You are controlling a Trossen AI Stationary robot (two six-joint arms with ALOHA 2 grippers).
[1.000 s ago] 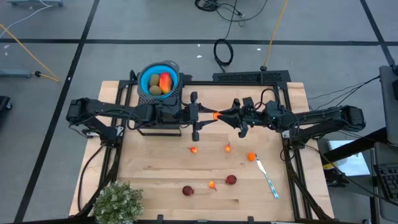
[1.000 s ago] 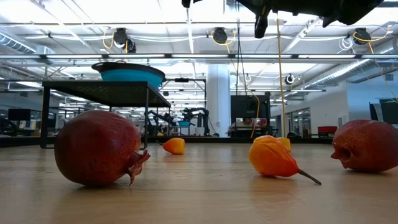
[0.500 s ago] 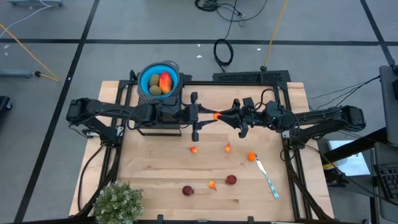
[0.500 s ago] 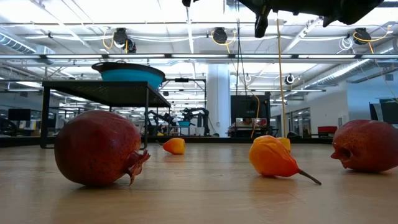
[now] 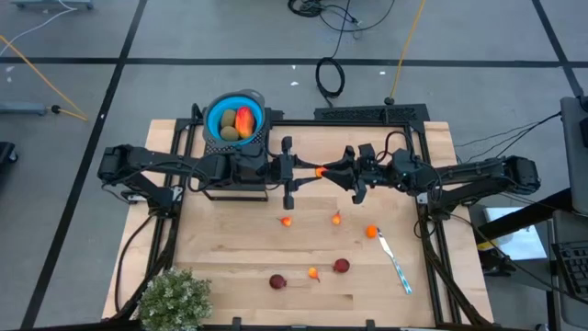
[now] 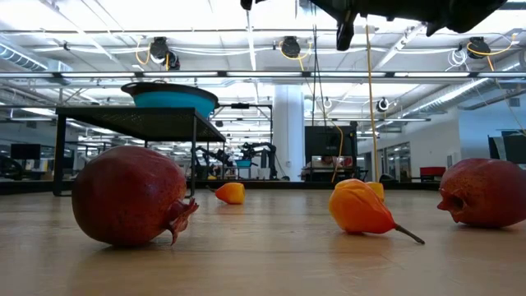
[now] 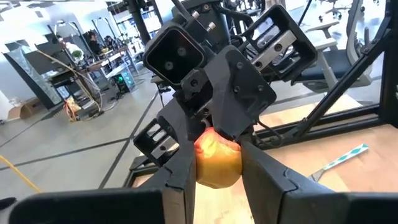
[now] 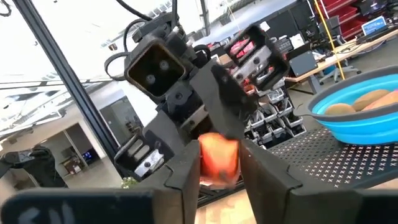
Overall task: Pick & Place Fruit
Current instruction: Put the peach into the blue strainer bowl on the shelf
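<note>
A small orange fruit (image 5: 319,170) hangs in the air above the table's far middle, between my two grippers, which meet tip to tip. My left gripper (image 5: 312,171) comes in from the left and my right gripper (image 5: 325,170) from the right. The left is shut on this fruit (image 7: 217,165), and the right is opening to let go of it. A blue bowl (image 5: 235,119) on a black mesh stand at the far left holds a red-orange oblong and olive-brown ovals. On the table lie two dark red balls (image 5: 277,281) (image 5: 341,266) and several small orange pieces (image 5: 287,221) (image 5: 371,232). My left gripper pinches the orange fruit's two sides (image 7: 200,163) between its two fingers. The fingers come in level from the table's left. The fruit is lifted clear of the table. My right gripper has the same fruit's sides (image 8: 204,157) between its two fingers, coming from the table's right and slanting a little upward. The fruit fills the gap between them and is clear of the table.
A slim white and blue utensil (image 5: 395,262) lies at the near right. A bushy green plant (image 5: 173,299) stands at the near left corner. The mesh stand (image 6: 131,123) rises above the table at the far left. Black frame rails border the table.
</note>
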